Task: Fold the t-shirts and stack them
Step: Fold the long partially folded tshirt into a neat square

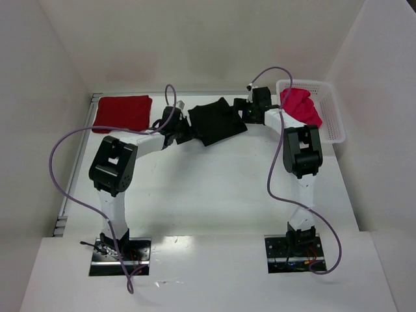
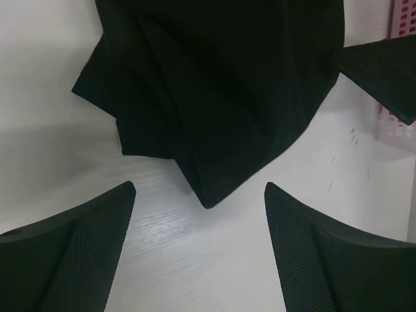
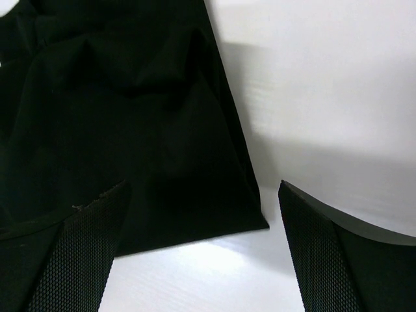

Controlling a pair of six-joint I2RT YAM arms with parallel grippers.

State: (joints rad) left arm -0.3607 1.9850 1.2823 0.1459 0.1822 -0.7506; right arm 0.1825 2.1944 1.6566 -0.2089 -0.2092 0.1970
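Observation:
A black t-shirt [image 1: 218,121] lies folded on the white table at the back middle. It fills the top of the left wrist view [image 2: 214,91] and the left of the right wrist view [image 3: 123,123]. My left gripper [image 2: 200,250] is open at the shirt's left edge, just short of a pointed corner. My right gripper [image 3: 201,250] is open at its right edge, over a bottom corner. A dark red t-shirt [image 1: 121,112] lies folded at the back left. A pink-red t-shirt [image 1: 301,106] sits bunched in the white basket [image 1: 330,110].
The white mesh basket stands at the back right corner beside the right arm, and its edge shows in the left wrist view [image 2: 404,26]. White walls close the table at the back and sides. Purple cables [image 1: 65,169] loop off both arms.

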